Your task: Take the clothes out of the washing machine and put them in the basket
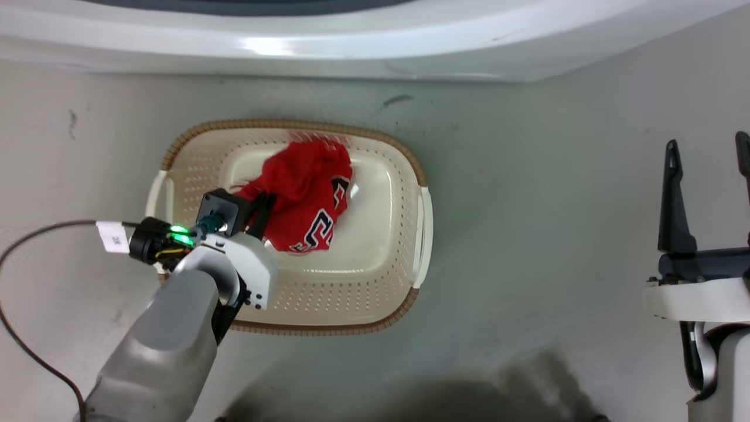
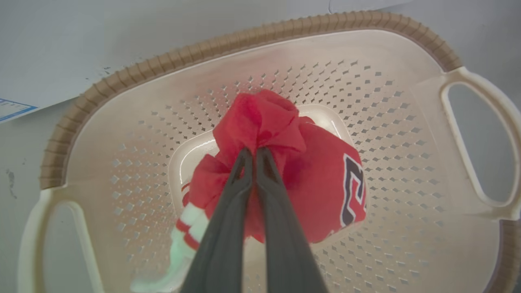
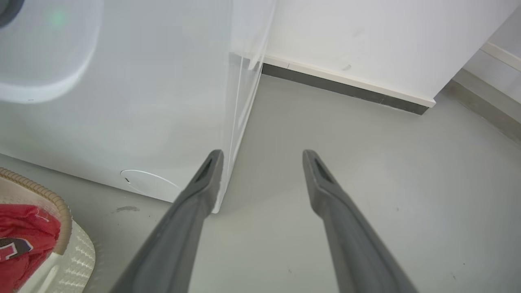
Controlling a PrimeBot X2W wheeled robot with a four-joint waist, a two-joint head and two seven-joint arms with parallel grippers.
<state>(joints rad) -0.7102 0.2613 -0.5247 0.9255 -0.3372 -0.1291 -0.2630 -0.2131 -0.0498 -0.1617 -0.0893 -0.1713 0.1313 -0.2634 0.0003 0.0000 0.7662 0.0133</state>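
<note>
– Red fabric, bunched into a ball: that's the jersey (image 2: pixel 317 191)?

– Yes. Black-and-white numerals (image 2: pixel 352 191) show on one side of it, and white-striped trim (image 2: pixel 191 219) hangs at the lower fold.

– Where is it?

– Inside the basket (image 1: pixel 281 124), over the middle of its bottom and a little toward the edge nearest the washing machine (image 1: pixel 375 41). I can't tell whether the lowest folds touch the bottom.

– And the left tool (image 2: pixel 253 154)?

– Its two dark fingers are pressed together on a gathered peak of the jersey, with cloth puffing out above the tips. The arm reaches in over the basket's left handle (image 1: pixel 157 193), and a green light (image 1: pixel 181 236) glows at its wrist.

– The basket itself?

– Cream plastic with perforated sides and a brown ribbed rim. It stands on the grey floor (image 1: pixel 527 205), near the washer's white front but apart from it.

– The right tool (image 3: pixel 262 156)?

– Its fingers are spread wide with nothing between them. It hangs above bare floor, well apart from the basket's right handle (image 1: pixel 426 234). In its own wrist view the fingers point toward the washer's front corner and the dark skirting (image 3: pixel 346 87) of the wall beyond.
</note>
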